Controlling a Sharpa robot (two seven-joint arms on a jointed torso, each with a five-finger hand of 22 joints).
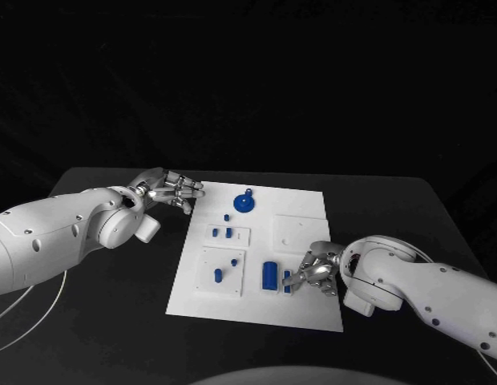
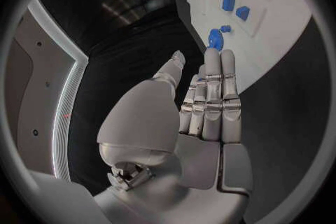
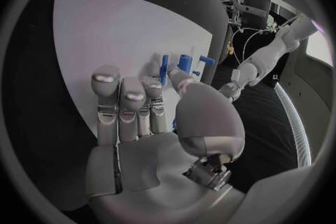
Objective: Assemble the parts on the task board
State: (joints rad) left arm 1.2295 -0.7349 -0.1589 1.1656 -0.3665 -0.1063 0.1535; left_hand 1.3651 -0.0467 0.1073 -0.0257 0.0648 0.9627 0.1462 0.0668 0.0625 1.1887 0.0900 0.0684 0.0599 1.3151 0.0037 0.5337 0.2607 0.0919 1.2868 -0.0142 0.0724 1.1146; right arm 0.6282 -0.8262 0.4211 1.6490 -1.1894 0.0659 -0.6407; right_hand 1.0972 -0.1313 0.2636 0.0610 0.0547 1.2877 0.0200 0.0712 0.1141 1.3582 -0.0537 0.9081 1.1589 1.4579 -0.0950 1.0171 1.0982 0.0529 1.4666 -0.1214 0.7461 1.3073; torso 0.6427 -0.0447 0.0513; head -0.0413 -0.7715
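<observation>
The white task board [image 1: 301, 210] lies in the middle of the black table. A round blue part [image 1: 244, 202] sits near its far edge, and several small blue parts [image 1: 222, 233] stand in the plates on its left half. My left hand [image 1: 167, 191] hovers off the board's far left corner with straight fingers [image 2: 213, 95] and holds nothing; the round blue part [image 2: 215, 38] lies just beyond them. My right hand [image 1: 316, 271] rests over the board's near right part, beside an oblong blue part [image 1: 269, 275]. Its fingers [image 3: 126, 103] are curled in, and the thumb tip reaches close to upright blue parts [image 3: 184, 61].
Bare black table [image 1: 387, 200] surrounds the board on all sides. A raised white square plate [image 1: 297, 231] sits on the board's right half. A thin white cable [image 1: 18, 309] loops under my left arm. My left arm [image 3: 262, 56] shows beyond the board in the right wrist view.
</observation>
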